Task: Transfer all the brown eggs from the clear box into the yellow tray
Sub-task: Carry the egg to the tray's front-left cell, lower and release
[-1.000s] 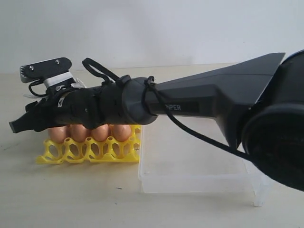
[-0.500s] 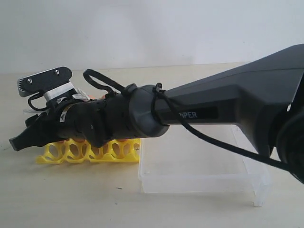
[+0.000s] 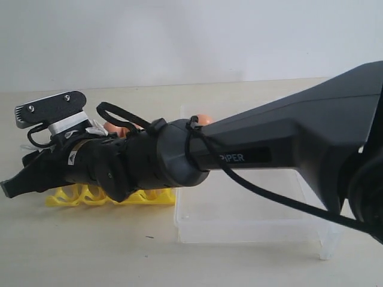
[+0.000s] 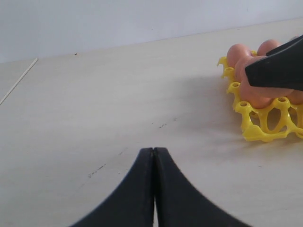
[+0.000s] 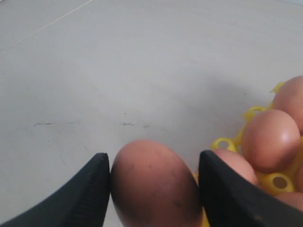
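Observation:
My right gripper [image 5: 154, 159] is shut on a brown egg [image 5: 154, 187], both fingers pressed against its sides. It hangs at the outer edge of the yellow tray [image 5: 222, 143], beside several brown eggs [image 5: 270, 139] seated in cups. In the exterior view the right arm reaches across to the left, its gripper [image 3: 14, 184] low over the yellow tray [image 3: 78, 197], hiding most of it. The clear box [image 3: 239, 222] lies to the right, with one egg [image 3: 203, 118] showing at its far side. My left gripper [image 4: 154, 151] is shut and empty above bare table, left of the tray [image 4: 265, 133].
The right arm's black forearm [image 3: 269, 149] spans the clear box and much of the scene. One right finger [image 4: 277, 71] shows over the tray's eggs in the left wrist view. Pale table [image 4: 118, 104] stretches around the tray.
The right gripper has moved left over the yellow tray, now hiding the front row of eggs in the exterior view. Its grip is unchanged.

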Robot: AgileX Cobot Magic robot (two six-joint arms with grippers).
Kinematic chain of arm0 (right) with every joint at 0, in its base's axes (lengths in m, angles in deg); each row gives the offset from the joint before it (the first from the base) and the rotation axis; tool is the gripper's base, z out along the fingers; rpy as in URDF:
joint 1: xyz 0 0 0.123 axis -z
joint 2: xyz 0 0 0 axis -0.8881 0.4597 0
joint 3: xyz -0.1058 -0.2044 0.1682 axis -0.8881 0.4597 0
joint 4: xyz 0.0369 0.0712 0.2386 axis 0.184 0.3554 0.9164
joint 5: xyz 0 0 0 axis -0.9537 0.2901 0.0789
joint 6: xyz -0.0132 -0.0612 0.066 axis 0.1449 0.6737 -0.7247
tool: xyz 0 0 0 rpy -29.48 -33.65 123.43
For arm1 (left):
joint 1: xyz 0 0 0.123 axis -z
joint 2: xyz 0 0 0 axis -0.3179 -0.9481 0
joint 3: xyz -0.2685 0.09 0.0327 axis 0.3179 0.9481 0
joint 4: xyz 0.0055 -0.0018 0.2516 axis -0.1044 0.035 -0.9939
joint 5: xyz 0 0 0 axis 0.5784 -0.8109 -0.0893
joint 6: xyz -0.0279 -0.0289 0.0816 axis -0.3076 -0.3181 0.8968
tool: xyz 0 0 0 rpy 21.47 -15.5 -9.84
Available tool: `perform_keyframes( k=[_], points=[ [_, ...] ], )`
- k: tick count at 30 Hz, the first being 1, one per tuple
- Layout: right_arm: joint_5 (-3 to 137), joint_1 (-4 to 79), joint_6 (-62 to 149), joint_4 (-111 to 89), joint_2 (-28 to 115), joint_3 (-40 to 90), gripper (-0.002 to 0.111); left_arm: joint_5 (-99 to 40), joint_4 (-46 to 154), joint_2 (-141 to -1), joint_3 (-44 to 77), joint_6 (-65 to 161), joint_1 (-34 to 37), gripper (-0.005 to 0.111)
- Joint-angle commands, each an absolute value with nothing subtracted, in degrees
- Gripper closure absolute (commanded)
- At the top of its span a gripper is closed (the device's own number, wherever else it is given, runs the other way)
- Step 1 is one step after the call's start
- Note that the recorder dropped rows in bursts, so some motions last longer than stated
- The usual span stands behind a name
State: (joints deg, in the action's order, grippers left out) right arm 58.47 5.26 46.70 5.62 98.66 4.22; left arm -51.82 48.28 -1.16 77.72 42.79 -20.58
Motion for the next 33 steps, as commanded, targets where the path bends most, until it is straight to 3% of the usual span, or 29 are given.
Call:
perform_keyframes(
  k=[1, 18, 33],
  points=[
    [57.95, 4.81, 46.44, 5.20, 98.41, 4.35, 0.108, -51.29, 48.42, -1.20, 77.49, 42.48, -20.23, 0.107],
    [66.54, 6.20, 46.52, 4.99, 99.28, 4.45, 0.108, -51.29, 48.42, -1.20, 77.49, 42.48, -20.23, 0.107],
    [65.05, 6.61, 46.44, 5.11, 100.12, 3.75, 0.108, -51.29, 48.42, -1.20, 77.49, 42.48, -20.23, 0.107]
  ],
)
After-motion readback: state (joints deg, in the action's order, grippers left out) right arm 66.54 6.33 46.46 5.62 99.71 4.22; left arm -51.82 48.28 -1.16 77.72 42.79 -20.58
